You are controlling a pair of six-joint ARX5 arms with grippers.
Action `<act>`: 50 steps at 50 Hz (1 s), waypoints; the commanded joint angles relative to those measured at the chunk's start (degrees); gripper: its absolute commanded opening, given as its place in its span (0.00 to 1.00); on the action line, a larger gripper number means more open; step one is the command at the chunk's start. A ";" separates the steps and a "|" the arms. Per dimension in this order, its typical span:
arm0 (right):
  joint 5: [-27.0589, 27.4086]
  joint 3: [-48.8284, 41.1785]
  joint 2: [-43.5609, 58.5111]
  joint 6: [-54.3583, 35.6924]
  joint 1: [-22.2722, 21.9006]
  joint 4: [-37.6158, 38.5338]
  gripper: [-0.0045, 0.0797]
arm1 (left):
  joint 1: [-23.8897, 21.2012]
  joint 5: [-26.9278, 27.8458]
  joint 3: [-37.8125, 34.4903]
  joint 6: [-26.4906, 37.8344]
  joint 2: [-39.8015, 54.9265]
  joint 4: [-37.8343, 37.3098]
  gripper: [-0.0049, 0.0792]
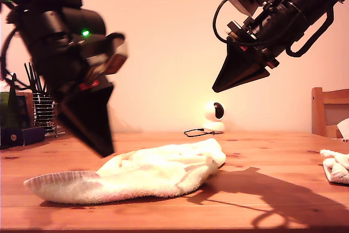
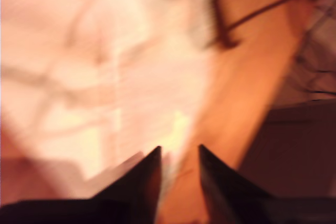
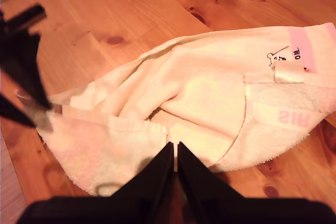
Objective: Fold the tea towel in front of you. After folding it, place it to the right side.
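Two end effectors (image 1: pixel 101 148) (image 1: pixel 218 87), two towels (image 1: pixel 142 175) (image 1: pixel 335 166), one chair (image 1: pixel 329 112), one camera (image 1: pixel 214 117).

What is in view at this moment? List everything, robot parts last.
towel: one, cream-white with a pink band, crumpled mid-table
second cloth: one, white, at the exterior view's right edge
table: one, orange-brown wood, under everything
small camera: one, white, at the table's back
cable: one, dark, beside the small camera
wire rack: one, metal, holding dark utensils, at the exterior view's left
chair: one, wooden, at the exterior view's right
my first gripper: black, low over the towel, fingers apart
my second gripper: black, raised above the table, fingers together
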 commanded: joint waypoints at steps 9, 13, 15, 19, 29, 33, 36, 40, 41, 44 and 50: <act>-0.46 -0.61 -0.28 -0.20 0.55 0.22 0.04 | -0.44 -6.12 -0.79 0.68 0.24 -1.55 0.45; -0.46 -0.61 -0.28 -0.20 0.55 0.22 0.04 | -0.39 -6.97 -0.79 0.61 0.26 -3.85 0.47; -0.46 -0.61 -0.28 -0.20 0.55 0.17 0.04 | -0.20 -8.00 -0.79 0.61 0.31 -4.42 0.47; -0.46 -0.61 -0.28 -0.20 0.55 0.20 0.04 | 0.37 -9.20 -0.81 0.63 0.35 -4.04 0.47; -0.46 -0.61 -0.28 -0.17 0.59 0.15 0.04 | 2.03 -8.02 -0.81 0.57 1.31 -1.46 0.47; -0.46 -0.61 -0.28 -0.17 0.59 0.15 0.04 | 2.47 -6.69 -0.81 0.39 2.45 -1.75 0.47; -0.46 -0.61 -0.28 -0.17 0.59 0.17 0.04 | 2.47 -5.73 -0.81 0.37 3.39 -1.57 0.47; -0.63 -0.61 -0.28 -0.22 0.61 0.20 0.04 | 2.45 -4.68 -0.81 0.39 4.07 -0.81 0.47; -0.98 -0.61 -0.28 -0.50 0.61 0.20 0.04 | 2.45 -4.15 -0.81 0.39 4.17 -0.61 0.47; -2.12 -0.61 -0.26 -2.21 0.63 0.20 0.04 | 2.45 -2.40 -0.81 0.37 4.24 -0.55 0.47; -3.74 -0.61 -0.15 -6.58 0.98 0.68 0.04 | 2.45 0.11 -0.81 0.11 4.52 -0.81 0.46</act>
